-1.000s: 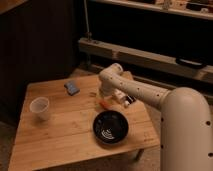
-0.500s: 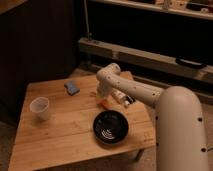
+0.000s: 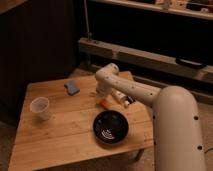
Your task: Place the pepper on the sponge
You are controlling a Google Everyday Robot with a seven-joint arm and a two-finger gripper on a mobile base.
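Pick-up, I judge: gripper (image 3: 102, 100) just behind the round black bowl (image 3: 110, 127).
Slim orange-red pepper (image 3: 104, 104) at its tip (held? I cannot tell); next, carry it to the blue-grey rectangular sponge (image 3: 72, 88), behind-left of the bowl.

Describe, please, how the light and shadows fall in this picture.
Camera view: warm, dim light on the table; the background is dark; the gripper, just above the pepper, sits in shadow; the black bowl shows a faint glint.
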